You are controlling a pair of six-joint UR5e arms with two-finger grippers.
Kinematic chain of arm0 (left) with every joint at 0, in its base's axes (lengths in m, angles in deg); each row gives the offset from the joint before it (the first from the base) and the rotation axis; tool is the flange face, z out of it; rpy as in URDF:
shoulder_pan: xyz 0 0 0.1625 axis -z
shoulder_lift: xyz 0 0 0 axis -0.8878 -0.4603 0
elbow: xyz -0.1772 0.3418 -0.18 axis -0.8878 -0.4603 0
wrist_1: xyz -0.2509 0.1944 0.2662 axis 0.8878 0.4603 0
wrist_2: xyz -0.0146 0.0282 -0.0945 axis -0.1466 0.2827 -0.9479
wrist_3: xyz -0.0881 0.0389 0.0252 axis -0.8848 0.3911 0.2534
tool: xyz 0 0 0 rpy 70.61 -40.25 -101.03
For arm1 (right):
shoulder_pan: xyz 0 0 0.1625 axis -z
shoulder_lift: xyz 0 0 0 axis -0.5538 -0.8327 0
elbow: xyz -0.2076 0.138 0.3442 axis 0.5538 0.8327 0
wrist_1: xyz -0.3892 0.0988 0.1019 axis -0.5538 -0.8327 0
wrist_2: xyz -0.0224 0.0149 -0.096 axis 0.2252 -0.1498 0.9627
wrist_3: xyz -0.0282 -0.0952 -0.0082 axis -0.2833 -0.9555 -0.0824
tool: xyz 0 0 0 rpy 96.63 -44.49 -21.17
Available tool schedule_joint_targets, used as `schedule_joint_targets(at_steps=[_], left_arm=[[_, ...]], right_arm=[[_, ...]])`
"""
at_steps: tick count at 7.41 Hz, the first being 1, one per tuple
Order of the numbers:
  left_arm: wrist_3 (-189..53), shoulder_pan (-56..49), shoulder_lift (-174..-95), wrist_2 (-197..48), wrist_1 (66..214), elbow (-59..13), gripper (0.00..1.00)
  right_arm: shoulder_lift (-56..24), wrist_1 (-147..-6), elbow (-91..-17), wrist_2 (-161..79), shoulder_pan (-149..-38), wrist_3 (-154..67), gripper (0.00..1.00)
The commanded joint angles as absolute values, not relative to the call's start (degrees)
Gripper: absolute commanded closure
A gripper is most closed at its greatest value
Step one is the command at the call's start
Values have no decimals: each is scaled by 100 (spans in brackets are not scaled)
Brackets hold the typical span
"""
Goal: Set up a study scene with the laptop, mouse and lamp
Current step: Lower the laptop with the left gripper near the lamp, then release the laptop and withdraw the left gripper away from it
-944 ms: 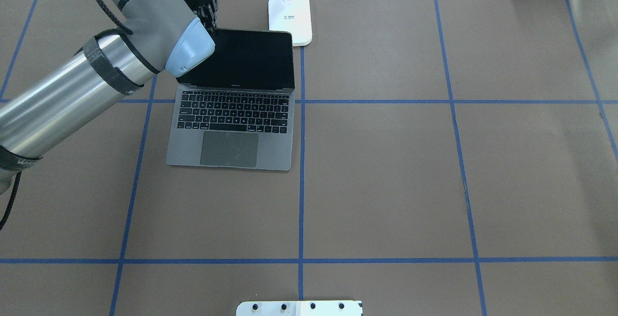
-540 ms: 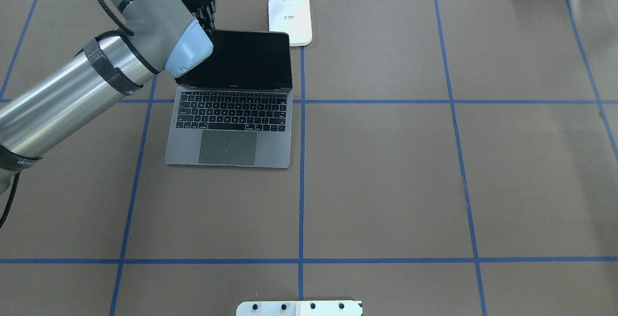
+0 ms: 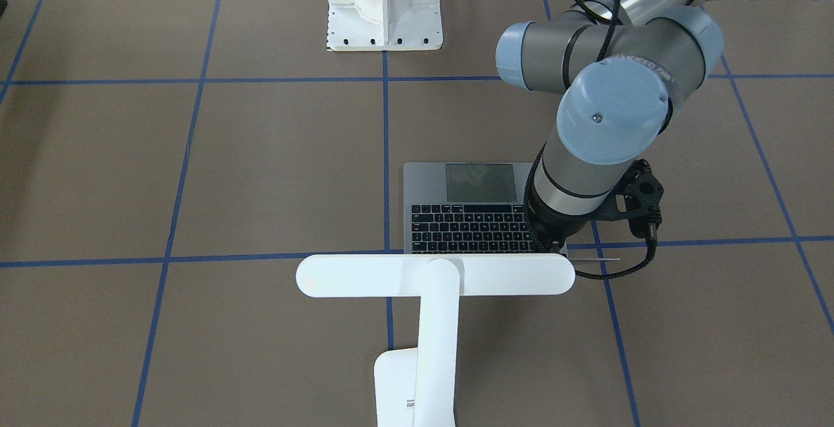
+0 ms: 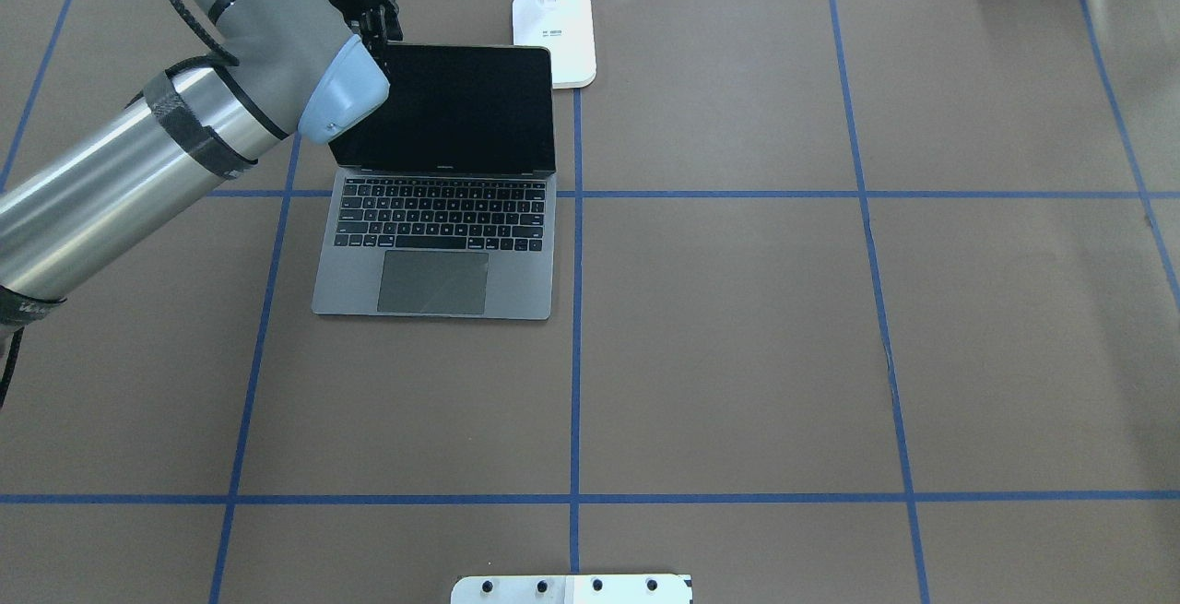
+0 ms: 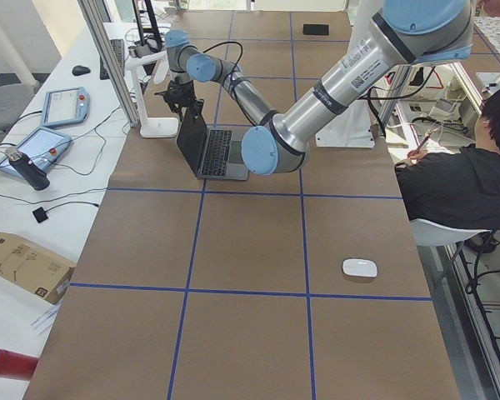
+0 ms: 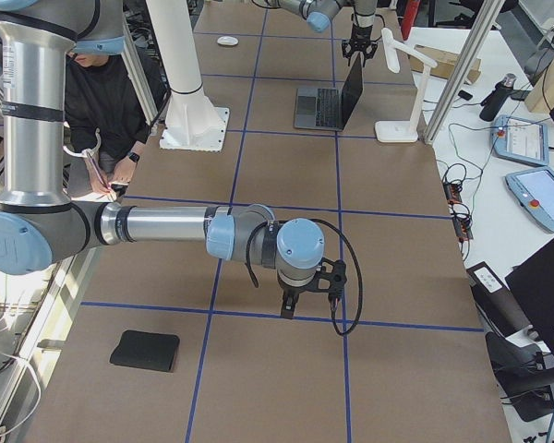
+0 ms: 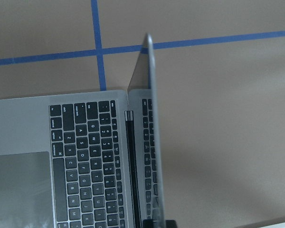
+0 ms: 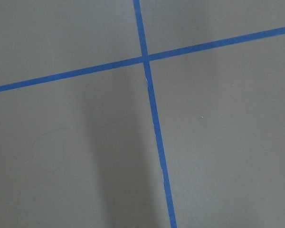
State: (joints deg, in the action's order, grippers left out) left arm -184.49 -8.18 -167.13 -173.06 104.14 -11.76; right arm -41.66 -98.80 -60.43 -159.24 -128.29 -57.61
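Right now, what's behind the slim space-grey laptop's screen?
The white desk lamp stands behind the laptop lid's right corner. In the front-facing view its bar head covers the lid's back, hiding that surface.

The overhead camera sits behind the robot, looking forward and down, wide over the table (image 4: 737,355), the laptop (image 4: 442,217) at its 10 o'clock; the front-facing camera looks steeply down from across the table, nearer, the lamp (image 3: 365,275) at 6 o'clock; both share the laptop; the two end cameras look along the table from far back; the left wrist camera hangs close over the laptop's lid edge; the right wrist camera, close, faces taped table.
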Motion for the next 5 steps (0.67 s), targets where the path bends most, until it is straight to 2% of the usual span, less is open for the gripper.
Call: schedule_joint_targets(at_steps=[1, 3, 5], left_arm=[[-18419, -583, -16578, -17297, 10372, -1506, 1], [-18036, -485, -16000, -17271, 10371, -2226, 1], [-16730, -459, -15132, -16974, 10345, -3234, 1]], right_arm=[[-3988, -9877, -6046, -15863, -12803, -5772, 1], [-3785, -9912, -5993, -15898, -12793, -5589, 1], [-3985, -9851, -5958, -15801, -12785, -5385, 1]])
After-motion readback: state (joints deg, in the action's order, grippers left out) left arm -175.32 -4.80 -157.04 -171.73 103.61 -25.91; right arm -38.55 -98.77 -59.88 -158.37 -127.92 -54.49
